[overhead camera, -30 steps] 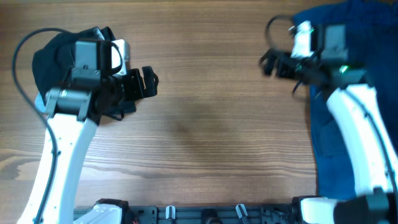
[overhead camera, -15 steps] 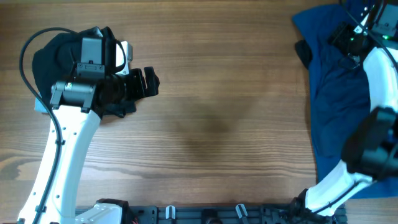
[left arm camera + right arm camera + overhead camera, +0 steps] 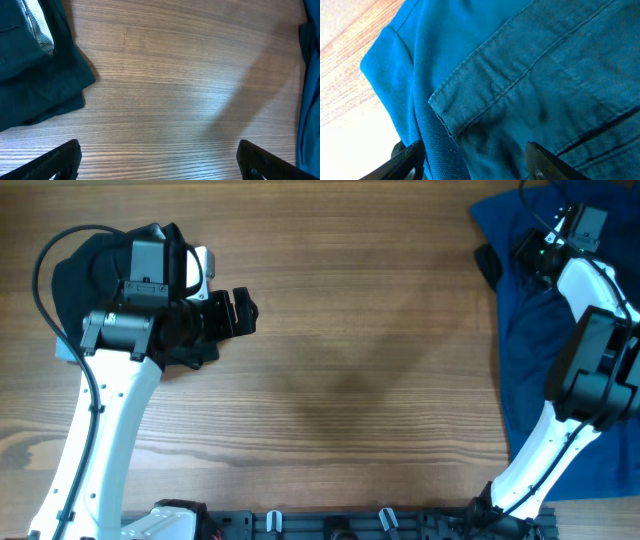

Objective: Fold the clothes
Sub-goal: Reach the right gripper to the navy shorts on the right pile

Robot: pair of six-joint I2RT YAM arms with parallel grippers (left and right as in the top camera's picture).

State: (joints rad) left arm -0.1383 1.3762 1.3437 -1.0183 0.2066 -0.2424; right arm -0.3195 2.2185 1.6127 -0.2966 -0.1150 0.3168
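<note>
A pile of blue clothes [image 3: 545, 350] lies along the table's right side, reaching the far right corner. My right gripper [image 3: 500, 265] is open right above its far part; the right wrist view shows a hemmed blue fabric edge [image 3: 490, 85] between the open fingers [image 3: 477, 162]. A folded dark garment [image 3: 85, 275] lies at the far left, partly under my left arm. My left gripper [image 3: 240, 313] is open and empty over bare wood just right of it. The left wrist view shows the dark garment [image 3: 35, 75] at upper left and the open fingers [image 3: 160, 162].
The wooden tabletop [image 3: 350, 360] stretches between the two arms. A strip of blue cloth [image 3: 311, 90] shows at the right edge of the left wrist view. A rail with clamps [image 3: 330, 523] runs along the near edge.
My right arm has swung from the table's middle right to the far right corner, over the blue clothes. The left arm has barely moved.
</note>
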